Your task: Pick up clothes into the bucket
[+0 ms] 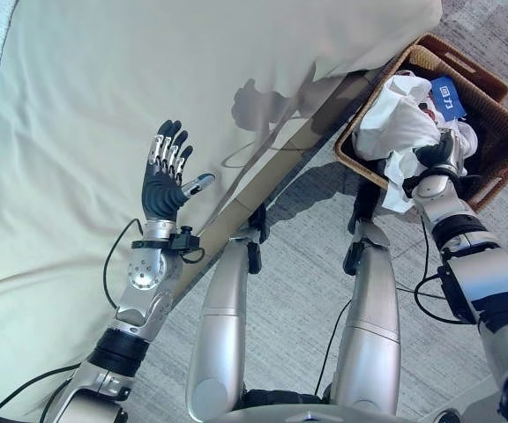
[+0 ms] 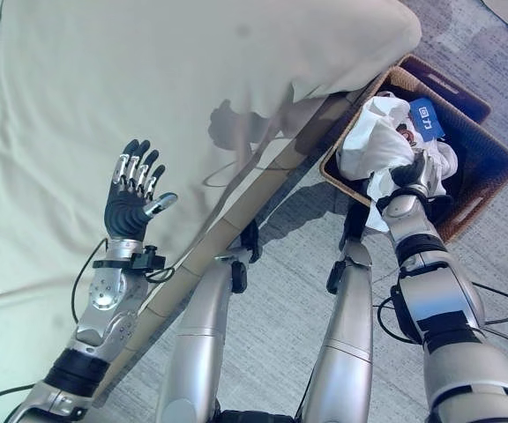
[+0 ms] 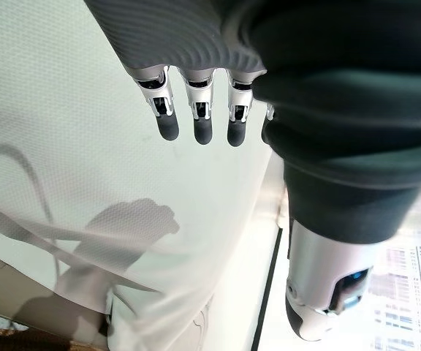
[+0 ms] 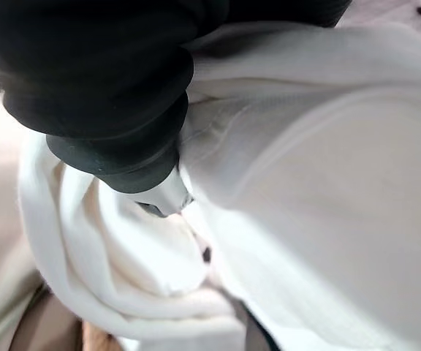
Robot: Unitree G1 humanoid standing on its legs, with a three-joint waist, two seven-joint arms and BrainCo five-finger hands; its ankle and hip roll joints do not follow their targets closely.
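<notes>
A brown wicker basket [image 1: 501,189] stands on the floor at the right, beside the bed. White clothes [image 1: 395,119] are heaped in it, with a blue-and-white piece [image 1: 448,97] on top. My right hand [image 1: 437,157] is at the basket's near side, shut on a white garment [image 4: 327,190]. The cloth bunches round its thumb [image 4: 163,197] and hangs over the basket's rim. My left hand [image 1: 164,189] is raised over the bed, open, its fingers [image 3: 199,121] straight and holding nothing.
A pale cream sheet [image 1: 104,88] covers the bed across the left and top. The bed's wooden side rail [image 1: 263,176] runs diagonally between the sheet and the grey carpet [image 1: 307,264].
</notes>
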